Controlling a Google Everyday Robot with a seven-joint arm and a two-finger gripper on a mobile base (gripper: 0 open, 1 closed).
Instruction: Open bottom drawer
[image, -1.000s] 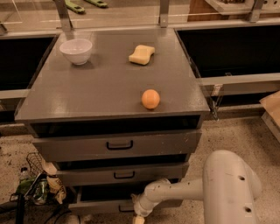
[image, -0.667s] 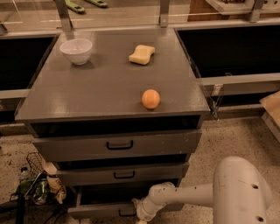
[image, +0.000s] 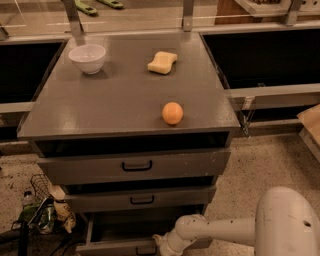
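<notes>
Bottom drawer (image: 107, 247) sits at the bottom edge of the frame, its front standing out past the two drawers above. There's bare speckled floor (image: 260, 160) at right and clutter (image: 40, 212) crowding the lower left. The claw (image: 160, 245) is down at bottom centre, right against that drawer's front; clamped or apart, I cannot tell.

Three drawers (image: 135, 166), one bowl (image: 87, 57), sponge (image: 162, 62), orange (image: 172, 113); hand (image: 160, 246) at bottom drawer (image: 115, 247).

The gripper (image: 160, 245) is low at the bottom drawer (image: 107, 248) front — a cluttered wire basket (image: 41, 192) crowds the left, and open floor (image: 262, 160) lies to the right.
</notes>
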